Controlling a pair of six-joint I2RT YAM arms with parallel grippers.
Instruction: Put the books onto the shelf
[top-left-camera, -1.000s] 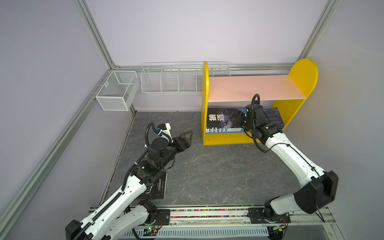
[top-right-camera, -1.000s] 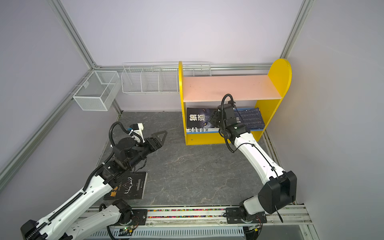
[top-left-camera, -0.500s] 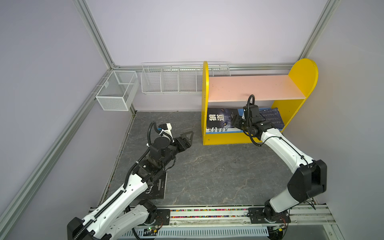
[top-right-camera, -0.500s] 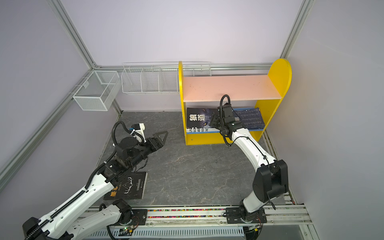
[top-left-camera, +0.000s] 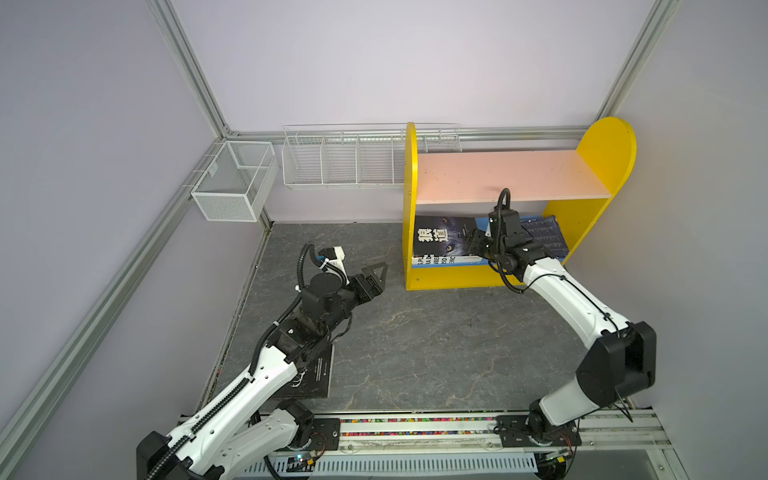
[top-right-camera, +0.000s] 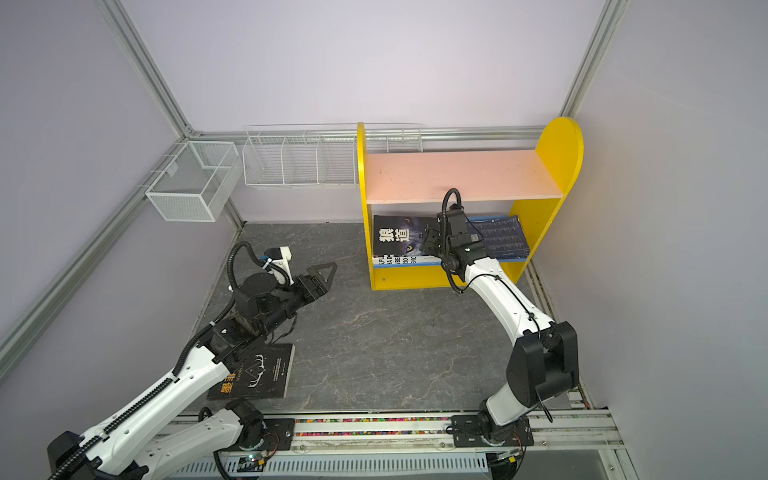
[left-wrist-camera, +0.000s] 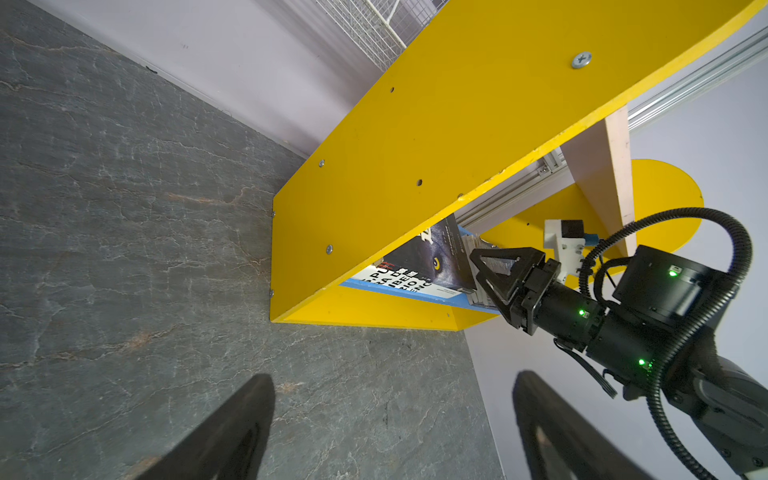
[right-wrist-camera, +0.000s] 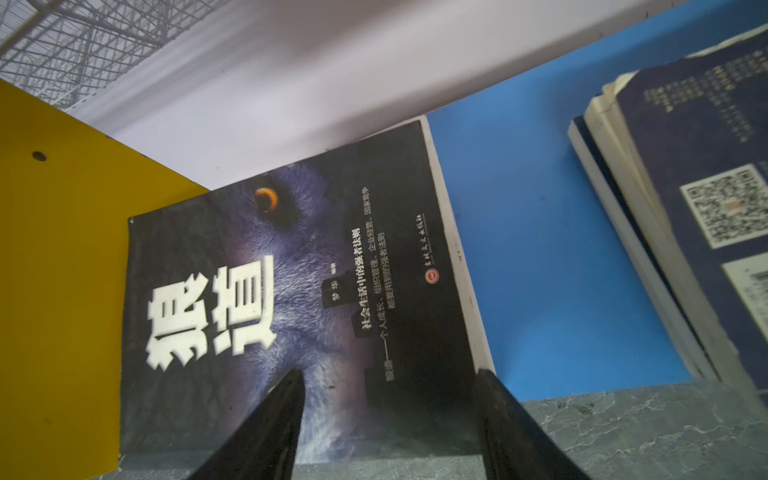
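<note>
The shelf (top-left-camera: 498, 174) (top-right-camera: 449, 174) stands at the back right, and its pink upper board is bare. On the blue lower board (right-wrist-camera: 540, 249) a black wolf-cover book (top-left-camera: 440, 237) (top-right-camera: 395, 237) (right-wrist-camera: 291, 291) lies on a white book (top-left-camera: 436, 260) (top-right-camera: 395, 260). A navy stack (top-left-camera: 544, 237) (top-right-camera: 503, 237) (right-wrist-camera: 706, 208) lies to the right of them. My right gripper (top-left-camera: 473, 243) (top-right-camera: 430, 241) (right-wrist-camera: 388, 395) is open at the wolf book's near right corner, gripping nothing. Another black book (top-left-camera: 316, 374) (top-right-camera: 257, 374) lies on the floor under my left arm. My left gripper (top-left-camera: 380, 270) (top-right-camera: 328, 270) (left-wrist-camera: 392, 399) hovers open and empty, pointing at the shelf.
A white mesh basket (top-left-camera: 232, 187) hangs on the left wall. A white wire rack (top-left-camera: 340, 162) hangs on the back wall beside the shelf's yellow side (left-wrist-camera: 415, 166). The arms' base rail (top-left-camera: 415, 428) runs along the front edge.
My right gripper has shifted a little left along the front of the lower tier, and that arm's elbow has drawn in. My left arm has crept slightly toward the shelf.
</note>
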